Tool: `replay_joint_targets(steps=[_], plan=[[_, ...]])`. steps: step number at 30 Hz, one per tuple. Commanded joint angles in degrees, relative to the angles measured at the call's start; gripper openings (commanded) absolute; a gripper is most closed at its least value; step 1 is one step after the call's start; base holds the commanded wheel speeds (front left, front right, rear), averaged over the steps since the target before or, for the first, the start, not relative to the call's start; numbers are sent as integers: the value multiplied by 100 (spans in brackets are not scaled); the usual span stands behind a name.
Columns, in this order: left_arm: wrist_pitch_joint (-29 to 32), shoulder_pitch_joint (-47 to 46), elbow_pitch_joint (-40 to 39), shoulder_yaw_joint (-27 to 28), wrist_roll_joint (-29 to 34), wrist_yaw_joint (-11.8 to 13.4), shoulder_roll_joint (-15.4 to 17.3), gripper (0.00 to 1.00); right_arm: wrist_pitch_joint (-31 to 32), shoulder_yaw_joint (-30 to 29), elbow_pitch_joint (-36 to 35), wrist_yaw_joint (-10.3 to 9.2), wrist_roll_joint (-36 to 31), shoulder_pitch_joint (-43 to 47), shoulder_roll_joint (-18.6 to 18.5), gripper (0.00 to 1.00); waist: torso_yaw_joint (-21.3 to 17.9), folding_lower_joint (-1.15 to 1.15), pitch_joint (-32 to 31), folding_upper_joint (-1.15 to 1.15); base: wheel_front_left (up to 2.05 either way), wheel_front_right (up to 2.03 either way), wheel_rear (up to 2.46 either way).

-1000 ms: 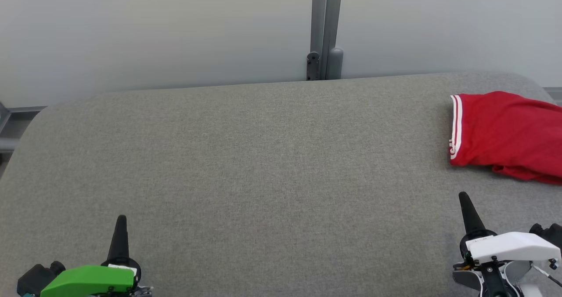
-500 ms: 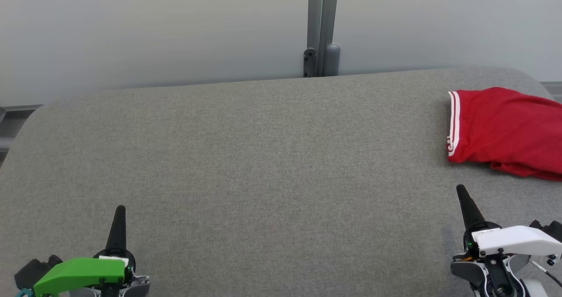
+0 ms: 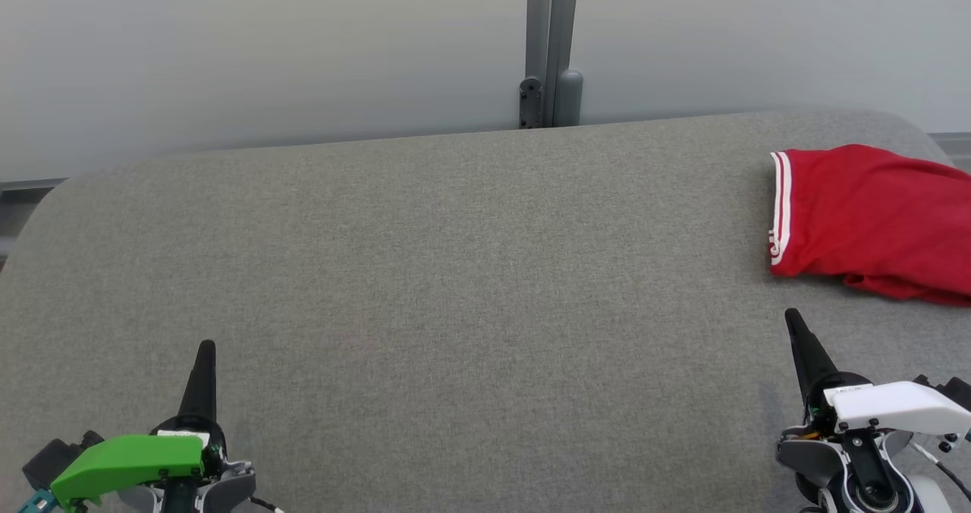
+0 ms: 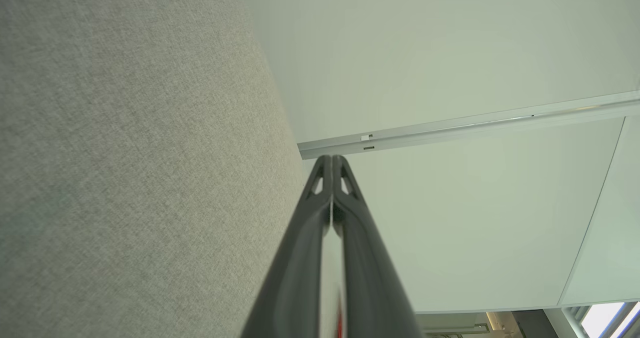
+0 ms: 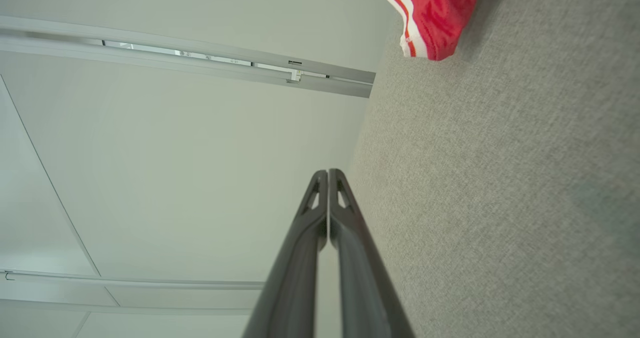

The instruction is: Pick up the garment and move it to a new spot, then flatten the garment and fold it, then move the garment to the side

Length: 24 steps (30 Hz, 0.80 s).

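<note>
The garment (image 3: pixel 872 221) is red with white stripes along one hem. It lies folded at the far right of the grey fabric table (image 3: pixel 455 285), partly cut off by the head view's right edge. Its striped corner (image 5: pixel 430 18) also shows at the top of the right wrist view. My right gripper (image 3: pixel 793 317) is shut and empty, low at the right, a short way in front of the garment and apart from it. At the lower left my left gripper (image 3: pixel 206 346) is shut too, holding nothing, far from the garment. Both point away from me over the table.
A pale wall panel with a grey vertical post (image 3: pixel 550 42) stands right behind the table's far edge. The table's corners are rounded. A broad stretch of bare grey fabric lies between the two grippers.
The whole head view has shifted slightly, so the camera moved. Both grippers have risen a little in the picture, staying shut. The garment has not moved on the table.
</note>
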Motion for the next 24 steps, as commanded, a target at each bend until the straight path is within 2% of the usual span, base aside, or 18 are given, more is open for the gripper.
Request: replay_joint_targets(steps=[1,24], plan=[[34,-145,-46,32,-123,-26,43,0,41,-10,-39,3,139,-100,-36,0,-7,0,7,0,0,0,0],[274,-315,-75,81,-982,-34,48,0,286,-13,-28,2,1116,-224,-41,0,-92,0,98,0,0,0,0]])
